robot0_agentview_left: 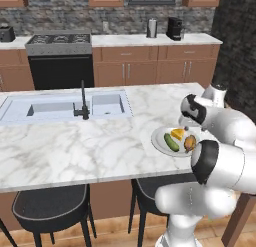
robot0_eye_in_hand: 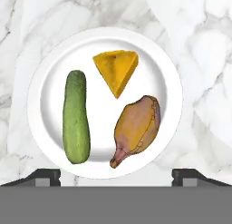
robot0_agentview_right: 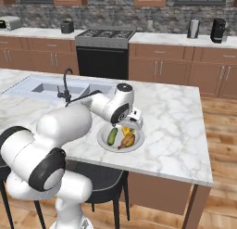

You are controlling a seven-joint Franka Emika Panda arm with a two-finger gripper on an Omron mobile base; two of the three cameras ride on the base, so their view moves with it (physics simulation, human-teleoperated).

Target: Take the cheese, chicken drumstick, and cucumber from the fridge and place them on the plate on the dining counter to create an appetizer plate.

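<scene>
On the plate (robot0_eye_in_hand: 54, 51), going left to right in the hand view, lie the cucumber (robot0_eye_in_hand: 76, 116), the cheese (robot0_eye_in_hand: 117, 70) and the chicken drumstick (robot0_eye_in_hand: 137, 127), each apart from the others and the cucumber and drumstick reaching onto the rim at their lower ends. The plate itself sits on the marble tabletop (robot0_agentview_left: 75, 146) near its front edge, toward the right-hand end, well clear of the sink (robot0_agentview_left: 60, 107) at the left. The gripper (robot0_eye_in_hand: 116, 175) hangs directly above the plate with its fingers (robot0_eye_in_hand: 45, 175) spread wide and nothing between them; one dark tip shows at each lower corner of the hand view, outside the food. By the look of it, all three items are delivered and the step in hand is simply getting away cleanly. The good way to do that is a straight lift upward, keeping the fingers apart so neither tip drags the drumstick or cucumber, and only then swinging the arm aside. The plate is close to the tabletop's edge, so a sideways brush against its rim could nudge it toward the drop.
</scene>
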